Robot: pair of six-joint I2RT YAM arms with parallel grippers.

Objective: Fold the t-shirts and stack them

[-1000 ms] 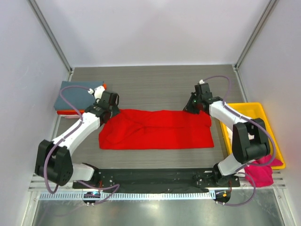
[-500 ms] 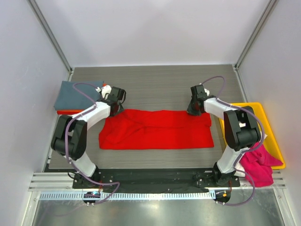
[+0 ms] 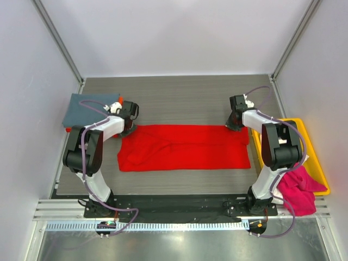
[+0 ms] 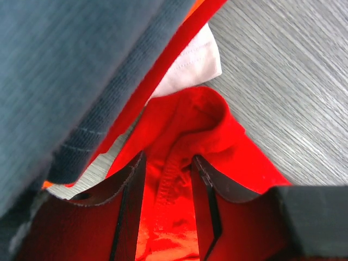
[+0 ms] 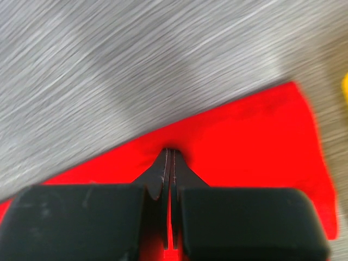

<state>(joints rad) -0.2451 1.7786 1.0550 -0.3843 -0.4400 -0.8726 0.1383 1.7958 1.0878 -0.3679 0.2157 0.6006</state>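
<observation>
**A:** Containers first. What have we got?

**B:** Just one: the yellow tray (image 3: pixel 314 147), R side of the table (image 3: pixel 179 98). In it we see the pink t-shirt (image 3: pixel 302 193), bunched at the tray's near end & spilling over the near rim.

**A:** And the stack, is it in anything?

**B:** No, it sits straight on the table at the far-L corner. The grey-blue t-shirt (image 3: pixel 87 109) is on top w/ an orange-red layer (image 4: pixel 168 57) just under it. On the L wrist cam we also see a corner of the white t-shirt (image 4: pixel 190 65) poking out below that.

**A:** Where's the red t-shirt (image 3: pixel 185 149)?

**B:** Flat mid-table, folded to a long strip running L–R btwn stack & tray. Its L end is just beside the stack and its R end just beside the tray.

**A:** Grippers?

**B:** The right gripper (image 5: pixel 169 151) is at the strip's far-R corner, fingers pinched tight on the red edge, w/ the cloth puckered at the tips. The left gripper (image 4: pixel 168 157) is at the far-L corner. Its jaws are apart, astride a hemmed ridge of the red cloth, and not clamped on it as far as we can see.
</observation>
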